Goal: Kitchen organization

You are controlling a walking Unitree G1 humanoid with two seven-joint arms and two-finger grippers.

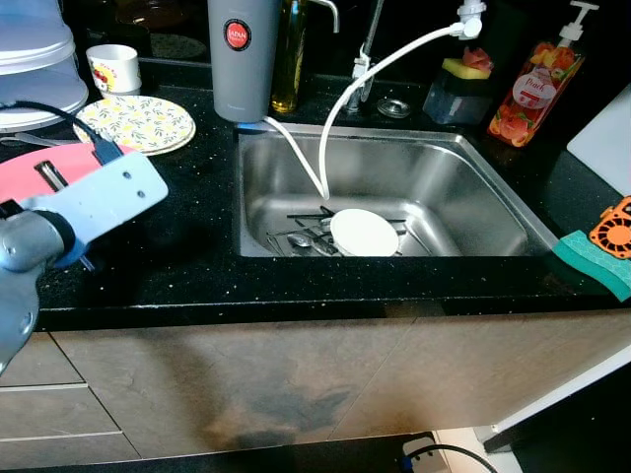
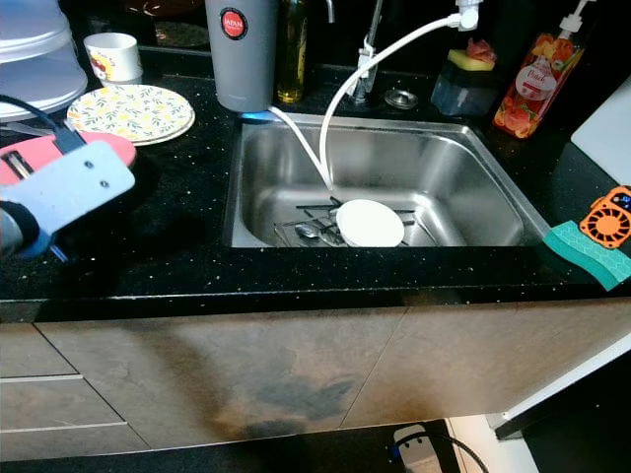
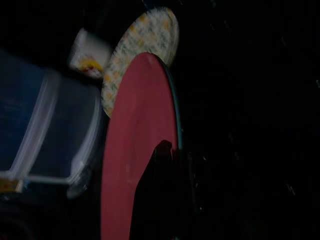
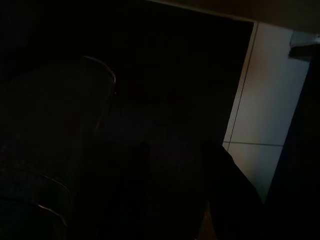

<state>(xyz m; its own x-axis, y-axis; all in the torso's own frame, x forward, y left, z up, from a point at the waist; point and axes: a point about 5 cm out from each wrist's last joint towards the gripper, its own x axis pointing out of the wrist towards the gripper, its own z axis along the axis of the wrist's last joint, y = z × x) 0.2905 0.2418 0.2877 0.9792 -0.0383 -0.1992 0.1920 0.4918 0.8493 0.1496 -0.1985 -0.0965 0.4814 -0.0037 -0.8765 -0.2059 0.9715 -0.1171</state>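
My left gripper [image 1: 54, 175] is shut on the rim of a red plate [image 1: 25, 175] and holds it just above the black countertop [image 1: 187, 236] at the far left. In the left wrist view one black finger [image 3: 160, 190] lies across the red plate [image 3: 137, 130]. Just behind it, a yellow-patterned plate [image 1: 138, 121] rests flat on the counter, with a small white mug [image 1: 114, 67] further back. A white round dish [image 1: 364, 233] and some cutlery [image 1: 301, 239] lie in the steel sink [image 1: 473, 187]. The right wrist view is very dark, showing white floor tiles [image 4: 270, 105].
Clear plastic containers [image 1: 35, 59] stand at the back left. A grey jug [image 1: 243, 54], an oil bottle [image 1: 288, 54], a tap with a white hose [image 1: 335, 118] and a soap bottle [image 1: 535, 87] line the back. A green sponge [image 1: 592, 258] lies on the counter's right edge.
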